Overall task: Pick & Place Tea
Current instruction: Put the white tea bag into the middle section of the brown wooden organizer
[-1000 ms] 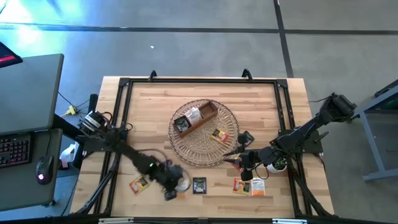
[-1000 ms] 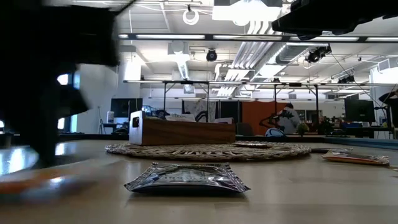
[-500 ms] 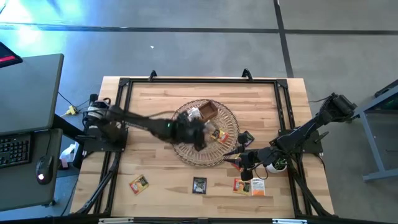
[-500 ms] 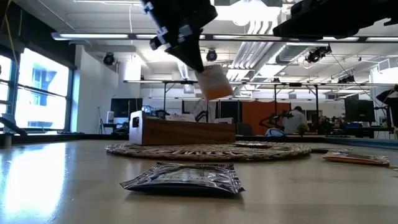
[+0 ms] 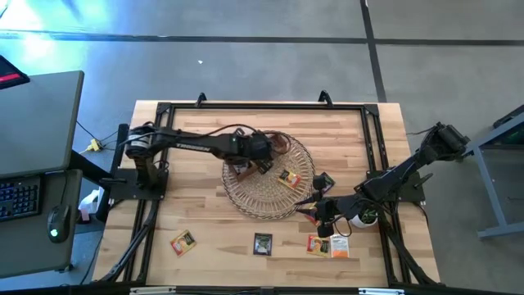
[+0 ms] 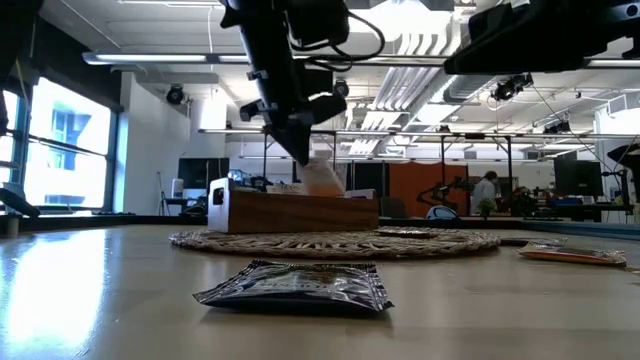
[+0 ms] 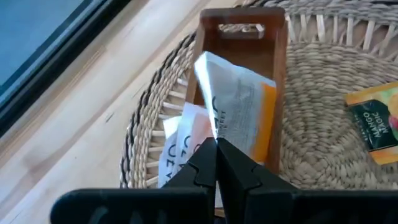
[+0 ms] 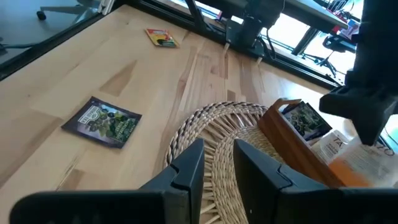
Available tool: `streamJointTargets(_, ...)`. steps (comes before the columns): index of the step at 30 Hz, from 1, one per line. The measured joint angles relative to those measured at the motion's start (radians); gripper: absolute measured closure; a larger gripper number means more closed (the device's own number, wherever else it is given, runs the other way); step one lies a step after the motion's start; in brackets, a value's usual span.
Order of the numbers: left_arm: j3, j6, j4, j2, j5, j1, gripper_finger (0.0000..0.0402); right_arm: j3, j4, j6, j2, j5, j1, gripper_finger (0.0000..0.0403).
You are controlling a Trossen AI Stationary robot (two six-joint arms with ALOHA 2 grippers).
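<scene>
My left gripper [image 5: 260,156] is over the brown wooden tray [image 7: 273,56] in the round wicker basket [image 5: 246,197], shut on a white-and-orange tea sachet [image 7: 239,115]. In the low view the sachet [image 6: 322,178] hangs at the tray's top edge [image 6: 290,195]. More sachets stand in the tray [image 8: 305,118]. An orange one [image 5: 288,177] lies flat on the basket. A black sachet [image 5: 262,244], an orange one [image 5: 183,242] and two more [image 5: 327,245] lie flat on the table. My right gripper [image 8: 217,162] hovers open beside the basket's right near side [image 5: 321,215]. My left gripper pinches the white-and-orange sachet by one edge [image 7: 214,134] between its two fingers [image 7: 205,162], coming from above and slanting down. The sachet hangs tilted below the fingers [image 6: 300,150], clear of the table; I cannot tell whether its lower end touches the tray.
A black metal frame [image 5: 164,111] runs along the table's edges. Bare wood lies between the basket and the near edge, around the loose sachets. The room beyond the far edge shows desks and people far off.
My left gripper has risen from the table's near edge, left of the black sachet, with the white-and-orange sachet in its hold. It has swung toward the far edge and over the basket, then come down over the tray. The sachet is lifted clear of the table.
</scene>
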Motion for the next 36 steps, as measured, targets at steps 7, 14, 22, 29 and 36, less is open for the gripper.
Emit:
streamJointTargets(7,0.001,-0.019,-0.062,0.043,-0.004,-0.004,0.0400,0.000,-0.007,0.000,0.000,0.000,0.000,0.0320)
streamJointTargets(14,0.000,-0.076,-0.155,0.043,-0.034,-0.004,0.0400,0.000,-0.012,0.000,0.000,0.000,0.000,0.0320)
streamJointTargets(22,0.000,-0.019,-0.075,0.043,-0.005,-0.004,0.0401,0.000,-0.013,0.000,0.000,0.000,-0.001,0.0320)
streamJointTargets(29,0.001,0.027,-0.002,0.043,0.109,-0.004,0.0401,-0.001,-0.013,-0.001,0.000,0.000,-0.001,0.0320)
streamJointTargets(36,0.001,0.027,-0.003,0.042,0.200,-0.004,0.0401,-0.002,-0.013,0.000,0.000,0.000,-0.001,0.0320)
